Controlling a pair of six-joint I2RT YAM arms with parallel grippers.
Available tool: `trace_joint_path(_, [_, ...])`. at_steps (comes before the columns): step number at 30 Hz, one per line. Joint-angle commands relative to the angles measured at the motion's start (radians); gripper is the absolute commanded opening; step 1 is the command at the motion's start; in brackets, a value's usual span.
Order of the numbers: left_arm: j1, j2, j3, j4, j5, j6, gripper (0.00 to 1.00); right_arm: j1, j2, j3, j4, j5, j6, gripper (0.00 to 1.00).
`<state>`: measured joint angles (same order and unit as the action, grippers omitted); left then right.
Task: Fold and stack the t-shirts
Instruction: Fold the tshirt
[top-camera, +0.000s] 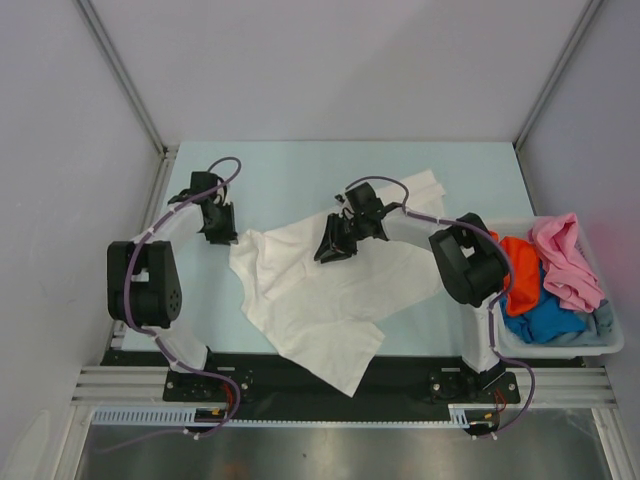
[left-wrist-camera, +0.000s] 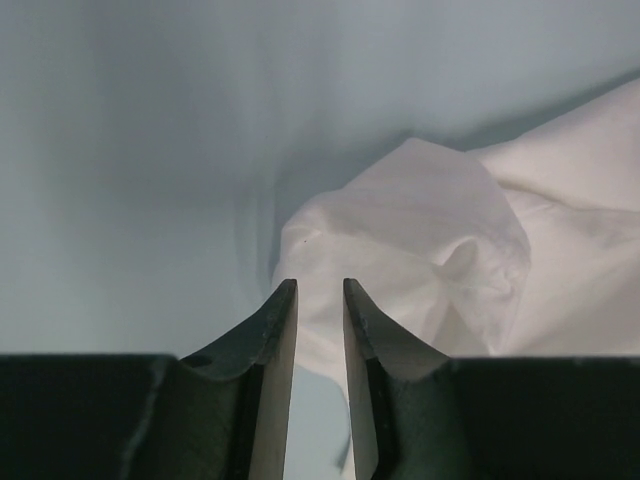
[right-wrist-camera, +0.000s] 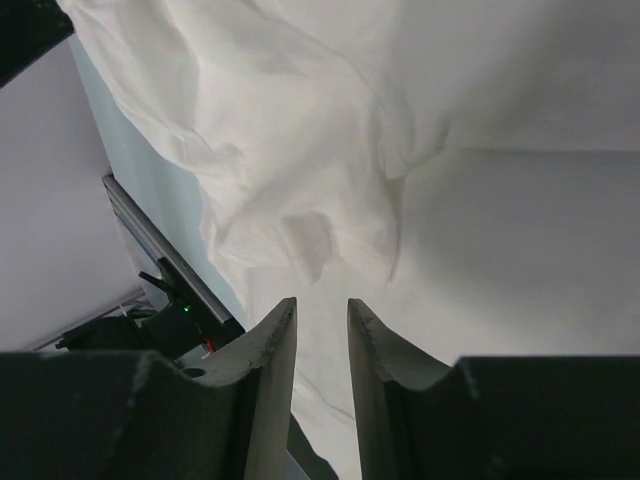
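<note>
**Two robot arms bend over a white t-shirt (top-camera: 320, 300) spread on a pale blue table (top-camera: 280, 170).**

At the left, the left gripper (top-camera: 221, 236) reaches down at the shirt's left edge; in its wrist view its jaws stand a narrow gap apart, and a rumpled corner of the white cloth lies just past the tips. The shirt lies crumpled across the middle of the table, one part hanging over the near edge. The right gripper (top-camera: 329, 254) hangs over the shirt's upper middle, its jaws likewise narrowly parted above creased cloth. At the far right a pale plastic bin (top-camera: 612, 335) holds the other t-shirts, heaped together: orange (top-camera: 518, 275), pink (top-camera: 565, 260), bright blue (top-camera: 545, 315) and grey-blue (top-camera: 600, 322).
</note>
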<state>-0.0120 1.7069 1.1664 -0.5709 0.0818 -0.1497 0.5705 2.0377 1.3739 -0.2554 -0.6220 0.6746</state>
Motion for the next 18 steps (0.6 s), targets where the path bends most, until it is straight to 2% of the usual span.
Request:
trace_joint_path(1, [0.004,-0.001,-0.013,0.036,-0.005,0.064,0.29,0.009,-0.042,-0.025,0.007,-0.007,-0.020,0.32])
trace_joint_path(5, [0.004,0.005,-0.013,0.032,-0.034,0.070,0.28,0.020,-0.040,-0.052,0.008,0.001,-0.021,0.30])
trace_joint_path(10, [0.004,0.054,0.024,0.039,-0.060,0.064,0.38,0.025,-0.027,-0.061,0.010,-0.001,-0.021,0.33])
trace_joint_path(18, [0.004,0.131,0.067,0.042,-0.073,0.052,0.37,0.031,0.001,-0.044,0.012,-0.002,-0.013,0.34])
